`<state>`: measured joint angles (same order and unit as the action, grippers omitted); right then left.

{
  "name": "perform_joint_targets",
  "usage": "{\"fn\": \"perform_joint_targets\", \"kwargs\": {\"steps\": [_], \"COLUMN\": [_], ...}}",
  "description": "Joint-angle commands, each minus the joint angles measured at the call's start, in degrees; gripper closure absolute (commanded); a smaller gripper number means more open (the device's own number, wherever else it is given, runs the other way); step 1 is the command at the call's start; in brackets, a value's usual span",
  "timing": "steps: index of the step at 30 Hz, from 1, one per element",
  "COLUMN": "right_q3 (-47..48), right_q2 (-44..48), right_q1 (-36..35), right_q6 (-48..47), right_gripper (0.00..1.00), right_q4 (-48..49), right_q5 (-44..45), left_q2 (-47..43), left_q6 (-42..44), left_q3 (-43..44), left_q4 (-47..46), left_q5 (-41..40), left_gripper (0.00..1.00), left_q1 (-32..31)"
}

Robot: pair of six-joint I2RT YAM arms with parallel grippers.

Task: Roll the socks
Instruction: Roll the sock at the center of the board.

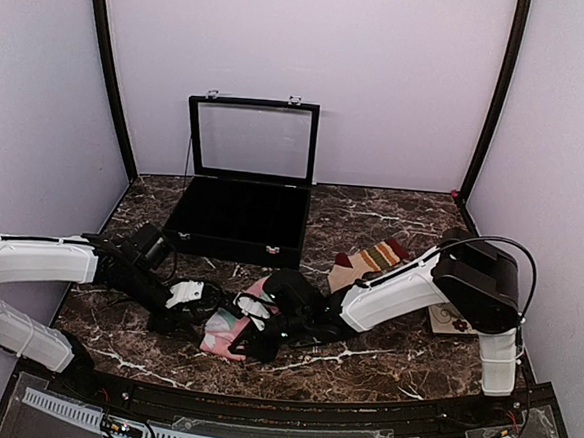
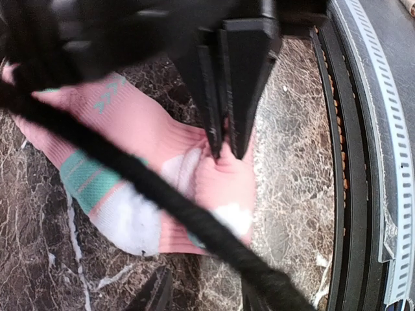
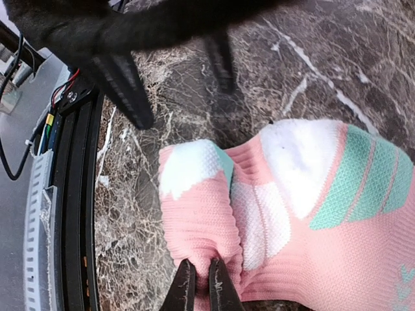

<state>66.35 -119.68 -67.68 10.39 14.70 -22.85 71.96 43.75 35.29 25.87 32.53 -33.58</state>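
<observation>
**A:** So, from the top, where are the socks?

**B:** The pink sock (image 1: 222, 336) lies bunched on the table (image 1: 382, 361) near the front edge, between the two claws. The tan sock (image 1: 373, 257) lies well apart, further back, beside the right arm.

**A:** And the claws?

**B:** The right claw (image 1: 249, 336) is down on the pink sock, and the left claw (image 1: 203, 313) is just beside it. I cannot tell their jaws from up there. A case (image 1: 240, 220) sits at the back, lid up.

**A:** Left wrist?

**B:** The right claw's fingers (image 2: 246, 78) are pressed together, pinching a fold near one end of the pink sock. The left claw's own tips show at the bottom, apart, over bare marble, with nothing between them. A cable (image 2: 162, 196) crosses the view.

**A:** Right wrist?

**B:** Its fingers (image 3: 183, 288) clamp a raised fold of pink fabric, with white and mint patches facing up. The left claw's fingers (image 3: 126, 91) stand apart beyond the sock, over marble, clear of the fabric. A rail (image 3: 39, 214) runs down the left.
</observation>
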Motion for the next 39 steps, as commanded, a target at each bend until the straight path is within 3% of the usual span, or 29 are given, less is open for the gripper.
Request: {"fn": "perform_joint_targets", "kwargs": {"steps": [1,8,13,23,39], "right_q3": [1.0,2.6,2.0,3.0,3.9], "right_q2": [-3.7,-5.8,-6.4,-8.5,-9.8], "right_q1": [2.5,4.2,5.7,7.1,7.8], "right_q6": [6.4,11.0,15.9,20.9,23.4], "right_gripper": [1.0,1.0,1.0,1.0,1.0], "right_q4": [-7.7,-10.0,-8.4,-7.9,-8.2], "right_q5": [-1.4,-4.1,-7.0,-12.7,-15.0], "left_q2": [-2.1,-1.6,1.8,8.1,13.6], "left_q6": [3.6,8.2,9.5,11.4,14.0], "left_q3": [-1.6,1.2,5.5,4.8,4.3], "left_q4": [2.8,6.4,6.9,-3.9,-9.2], "left_q5": [1.9,3.5,3.4,-7.3,-16.1], "left_gripper": [0.61,0.6,0.6,0.6,0.62], "left_q1": [0.1,-0.2,-3.8,-12.5,-13.0]}}
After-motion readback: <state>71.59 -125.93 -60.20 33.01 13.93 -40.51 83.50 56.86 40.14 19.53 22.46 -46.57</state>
